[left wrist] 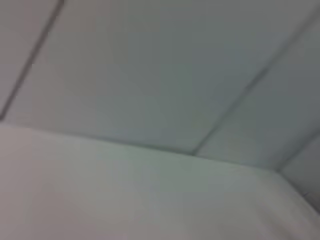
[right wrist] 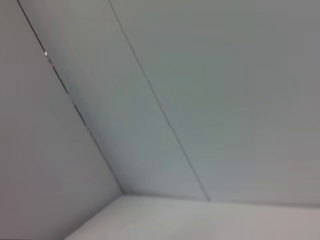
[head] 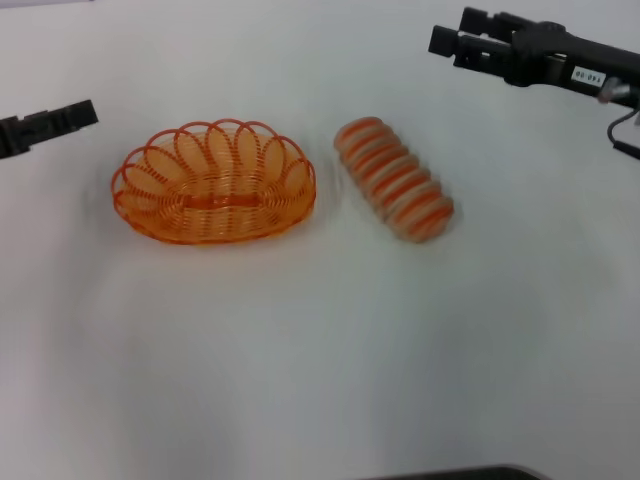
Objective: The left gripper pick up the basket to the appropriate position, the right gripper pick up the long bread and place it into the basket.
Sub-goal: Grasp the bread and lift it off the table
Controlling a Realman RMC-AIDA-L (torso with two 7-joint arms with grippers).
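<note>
In the head view, the orange looped-wire basket stands empty on the white table, left of centre. The long bread, tan with orange stripes, lies on the table just right of the basket, apart from it. My left gripper is at the far left edge, left of the basket and clear of it. My right gripper is at the upper right, above and behind the bread, its two fingers wide apart and empty. Both wrist views show only white walls and table surface.
The white table spreads bare in front of the basket and bread. A dark edge shows at the bottom of the head view.
</note>
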